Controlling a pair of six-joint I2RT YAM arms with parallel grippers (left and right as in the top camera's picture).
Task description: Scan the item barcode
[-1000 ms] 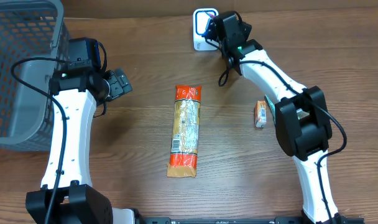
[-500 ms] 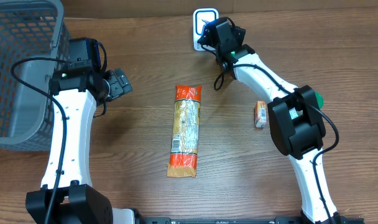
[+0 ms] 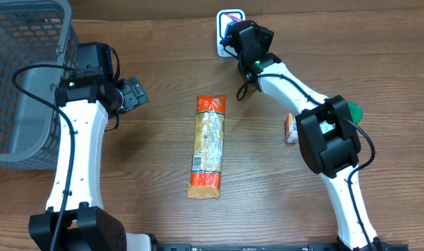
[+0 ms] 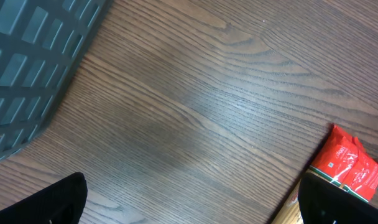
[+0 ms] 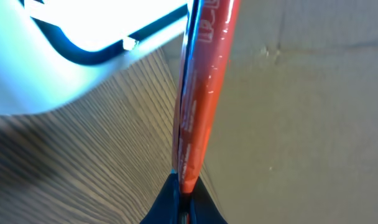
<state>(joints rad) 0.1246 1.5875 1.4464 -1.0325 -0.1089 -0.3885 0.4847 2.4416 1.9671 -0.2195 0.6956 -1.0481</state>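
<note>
Your right claw (image 5: 188, 198) pinches a thin red packet (image 5: 198, 93) at the scanner (image 3: 228, 15) on the tabletop's (image 3: 163, 223) far edge; your left claw (image 3: 135, 93) hangs spread beside the left-edge grey basket (image 3: 24, 159).

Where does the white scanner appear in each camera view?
Overhead: white scanner at top centre, partly under the right hand.
Left wrist: not in it.
Right wrist: white scanner at top left, beside the held red item.
Shared landmark: the wooden table.
</note>
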